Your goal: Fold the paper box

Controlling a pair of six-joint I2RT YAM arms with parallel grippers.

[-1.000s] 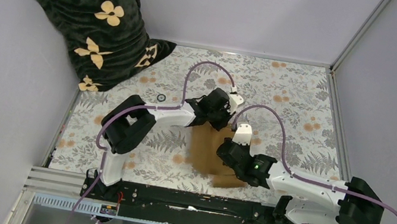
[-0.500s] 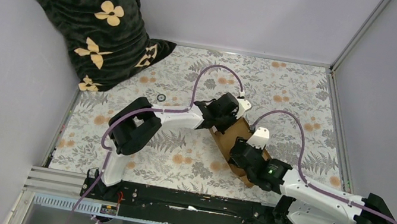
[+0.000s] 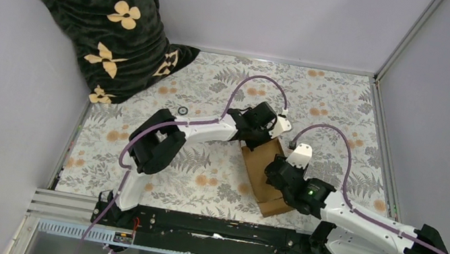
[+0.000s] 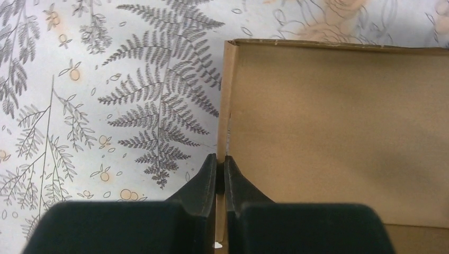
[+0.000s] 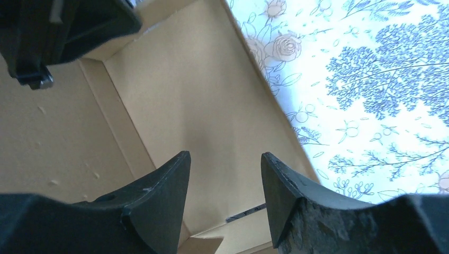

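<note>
The paper box (image 3: 258, 175) is a shallow brown cardboard tray lying slantwise on the floral cloth between the two arms. My left gripper (image 3: 253, 140) is at its far corner. In the left wrist view this gripper (image 4: 220, 159) is shut on the thin upright side wall of the box (image 4: 339, 132), one finger outside and one inside. My right gripper (image 3: 273, 173) hovers over the box's middle. In the right wrist view it (image 5: 225, 154) stands open above the box floor (image 5: 212, 106), gripping nothing. The left gripper's dark body (image 5: 58, 29) shows at the upper left.
A dark cloth with cream flowers (image 3: 97, 11) is heaped in the back left corner. A small ring (image 3: 183, 111) lies on the floral table cover (image 3: 323, 95). Grey walls enclose the table, and a black rail (image 3: 213, 227) runs along its near edge.
The box has slid right and turned slantwise, its walls now standing. My left gripper followed it right and shut on the side wall. The right arm swung right and its jaws widened.
</note>
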